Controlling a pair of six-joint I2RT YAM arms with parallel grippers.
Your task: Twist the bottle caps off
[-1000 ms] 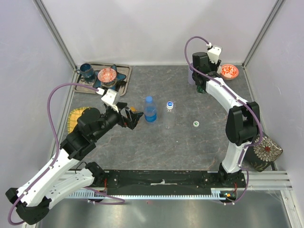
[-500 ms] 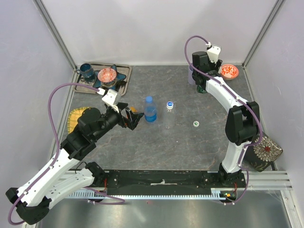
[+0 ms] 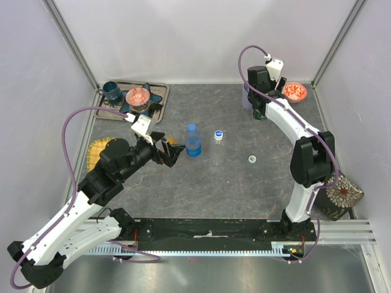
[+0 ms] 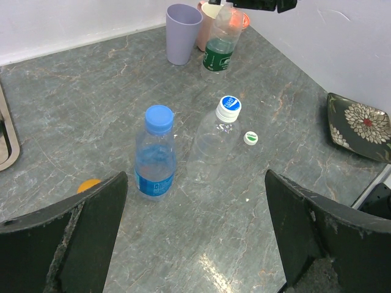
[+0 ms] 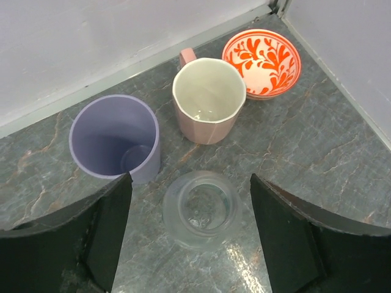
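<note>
Right gripper open wider than a second ago; both arms otherwise sit as they were. Left gripper (image 4: 195, 244) spread wide, empty, near mid-table. Right gripper (image 5: 189, 244) spread, empty, over the far-right green-labelled bottle (image 5: 201, 210), already capless. Blue bottle (image 4: 154, 162) and clear bottle (image 4: 214, 143) at centre, still capped. Orange bottle (image 4: 90, 185) only a sliver; cap unreadable. Loose cap (image 4: 250, 138) right of the clear bottle. Judged: one done, at least two left.

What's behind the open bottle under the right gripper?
Behind the open bottle: lilac cup and pink mug; orange bowl farther back. Mug body hides most of its handle.
</note>
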